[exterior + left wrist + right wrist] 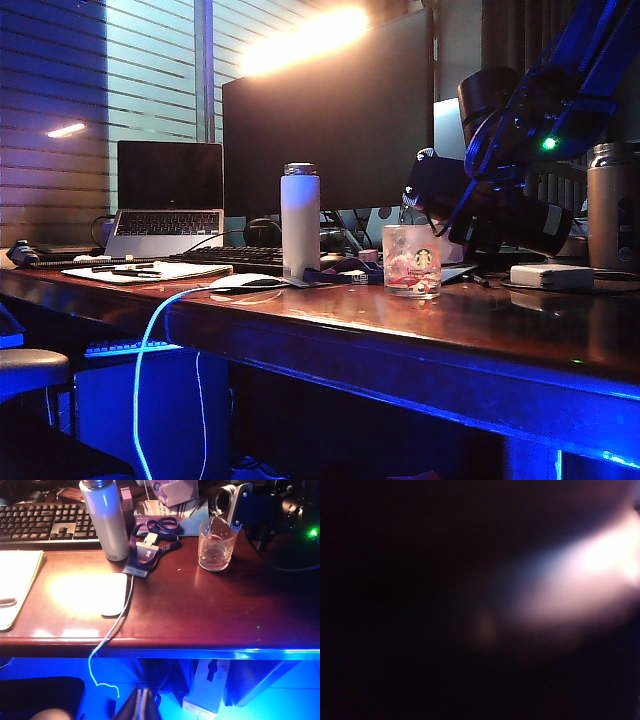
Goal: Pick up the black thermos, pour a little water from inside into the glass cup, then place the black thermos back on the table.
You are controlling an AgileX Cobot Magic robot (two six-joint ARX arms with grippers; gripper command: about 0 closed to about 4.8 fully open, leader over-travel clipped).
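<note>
Above one glass cup (216, 544), one tilted black thermos (231, 504), right pincer (478, 215) gripping

Table (420, 330): glossy red-brown, front edge lit blue. Cup (411, 260), centre-right of ext. view: clear glass w/ green round logo, pink-red print. Thermos (235, 502), top right of left wrist view: black, shiny bluish rim. Bottle (300, 220), centre: white, metal cap. Bottle at far right (612, 205): tan metallic. Cable (150, 340), lower left: pale blue.
</note>
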